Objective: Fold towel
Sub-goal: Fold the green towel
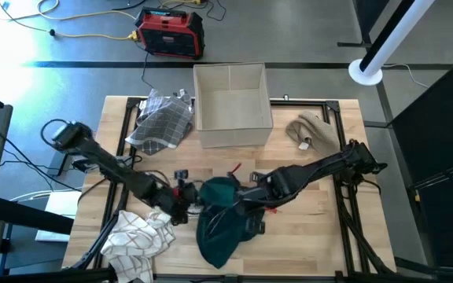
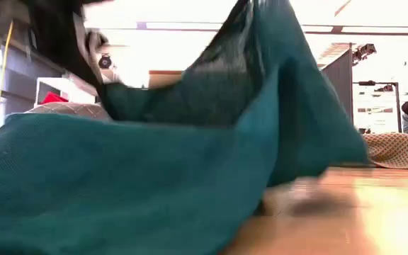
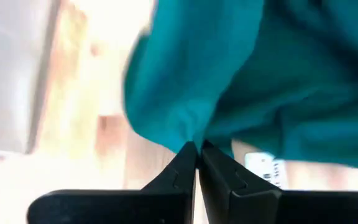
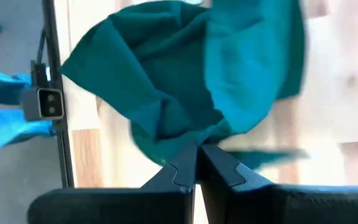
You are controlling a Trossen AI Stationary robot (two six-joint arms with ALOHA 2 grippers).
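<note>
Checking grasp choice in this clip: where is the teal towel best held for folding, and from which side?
Probably by its edge, as now: the left gripper and right gripper each pinch the teal towel shut, from opposite sides. Its bunched, partly lifted cloth offers thin edges there; the crumpled middle would not spread.

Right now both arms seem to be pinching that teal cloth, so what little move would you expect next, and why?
Probably they draw apart to stretch it flat. The left gripper and right gripper are each shut on the teal towel, which hangs bunched and rumpled over the table; a fold likely needs it spread first.
</note>
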